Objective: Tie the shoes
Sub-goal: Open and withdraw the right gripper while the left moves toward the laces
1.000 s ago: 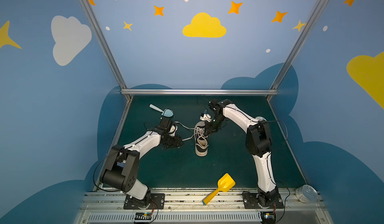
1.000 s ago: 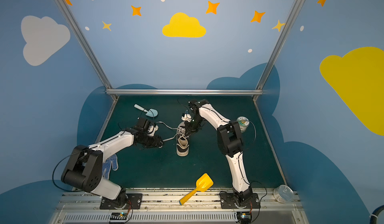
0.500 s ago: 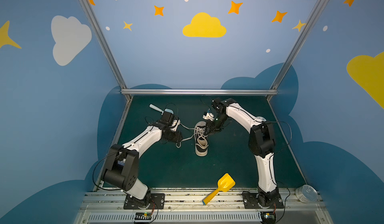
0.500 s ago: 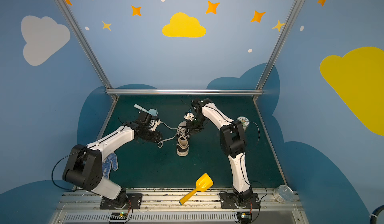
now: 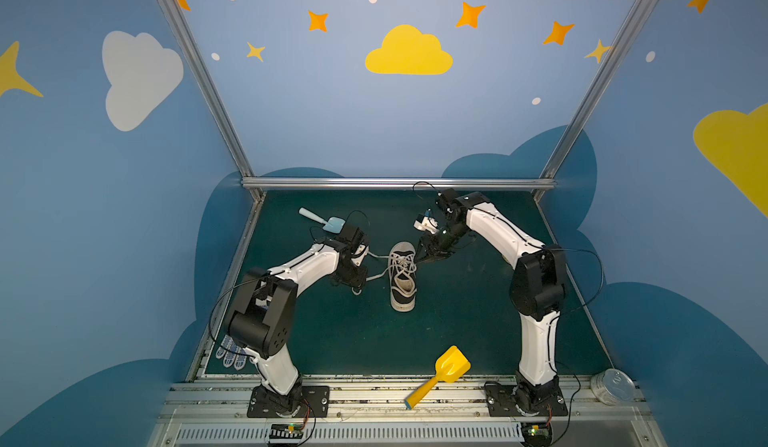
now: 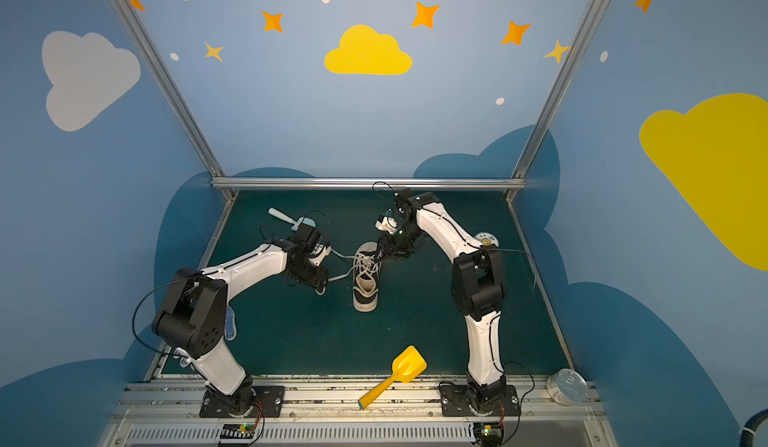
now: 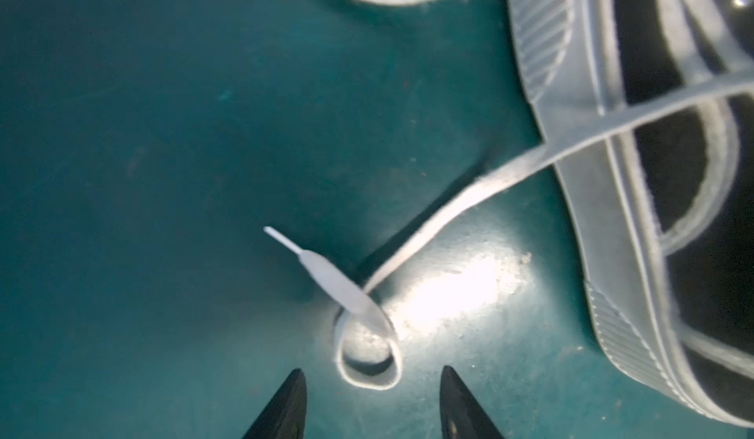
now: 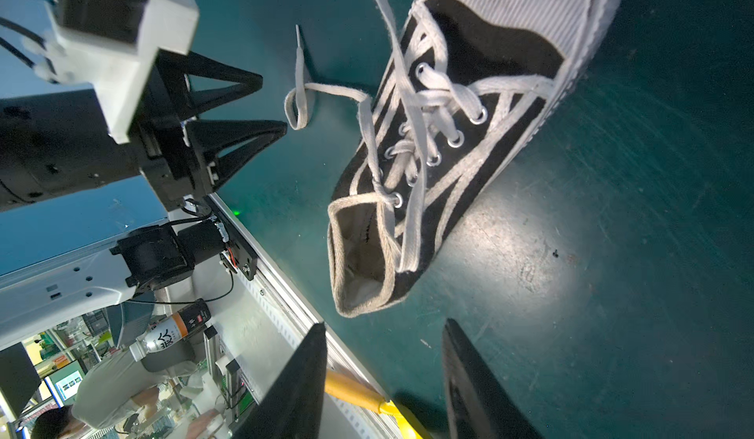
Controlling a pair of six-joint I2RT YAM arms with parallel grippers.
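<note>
Though beside the sneaker (image 8: 428,143), left hand (image 8: 273,102) and right hand (image 8: 385,324) clear.

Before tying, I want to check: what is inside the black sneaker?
The opening of the black sneaker shows only beige lining, nothing else. The toe end is covered by the laces and canvas, so unseen.

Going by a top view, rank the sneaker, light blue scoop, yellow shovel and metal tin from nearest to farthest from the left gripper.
From the left gripper:
1. Black sneaker, beside it, mid-table.
2. Light blue scoop, behind it, near the back.
3. Yellow shovel, front edge, right of centre.
4. Metal tin, front right corner, off the mat.
</note>
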